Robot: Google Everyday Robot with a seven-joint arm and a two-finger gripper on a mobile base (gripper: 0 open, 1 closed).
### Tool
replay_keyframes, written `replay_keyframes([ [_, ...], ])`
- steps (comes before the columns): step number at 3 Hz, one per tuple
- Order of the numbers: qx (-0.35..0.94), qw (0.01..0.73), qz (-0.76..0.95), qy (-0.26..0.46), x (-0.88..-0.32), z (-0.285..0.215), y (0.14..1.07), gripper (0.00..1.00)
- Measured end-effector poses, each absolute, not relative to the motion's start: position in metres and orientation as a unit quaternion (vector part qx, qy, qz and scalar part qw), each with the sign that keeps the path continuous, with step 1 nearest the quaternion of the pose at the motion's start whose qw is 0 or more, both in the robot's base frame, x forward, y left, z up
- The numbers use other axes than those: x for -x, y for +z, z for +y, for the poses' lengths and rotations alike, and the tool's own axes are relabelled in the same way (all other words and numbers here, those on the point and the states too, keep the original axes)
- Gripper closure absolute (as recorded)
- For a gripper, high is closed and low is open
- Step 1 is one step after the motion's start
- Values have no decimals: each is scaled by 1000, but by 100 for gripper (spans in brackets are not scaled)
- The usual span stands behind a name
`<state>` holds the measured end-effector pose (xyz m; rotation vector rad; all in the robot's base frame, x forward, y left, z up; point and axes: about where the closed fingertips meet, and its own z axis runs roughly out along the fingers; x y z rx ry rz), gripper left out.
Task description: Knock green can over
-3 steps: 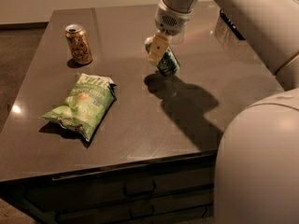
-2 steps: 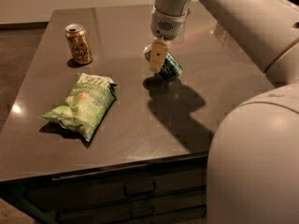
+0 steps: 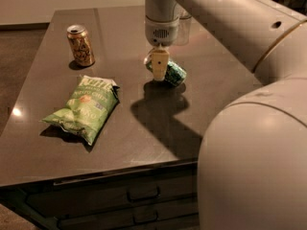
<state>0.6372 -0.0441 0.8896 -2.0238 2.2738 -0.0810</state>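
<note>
The green can (image 3: pixel 174 74) lies right of centre on the table (image 3: pixel 144 143), and it looks tipped: its body slants from upper left to lower right, low against the surface, not standing on its base as the orange-brown can (image 3: pixel 80 45) does. My gripper (image 3: pixel 159 73) hangs straight down from the wrist, touching or just in front of the can's left end, so the can sits at about 3 o'clock from my tip, with its far end pointing toward 4 o'clock. Whether my gripper is spread, pressed together or pinching the can I cannot tell, because my own wrist and the can overlap there. I judge the knocking step to be at or very near its end, with the can apparently over. The next move, as I see it, calls for lifting clear toward 12 o'clock and upward without dragging the can, then checking that it rests flat. If it is only leaning on me, 1 short push toward 3 o'clock should settle it. The orange-brown can stands well apart at 10 o'clock, and the chip bag (image 3: pixel 82 108) lies flat at 8 o'clock, both outside my path.
</note>
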Motion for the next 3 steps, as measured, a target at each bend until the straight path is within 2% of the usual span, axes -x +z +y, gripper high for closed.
replay_keyframes([
  [1, 681, 25, 731, -40, -634, -42, 881, 13],
  [2, 682, 38, 730, -43, -640, -38, 880, 0],
  [3, 682, 47, 729, -45, -645, -35, 879, 0],
])
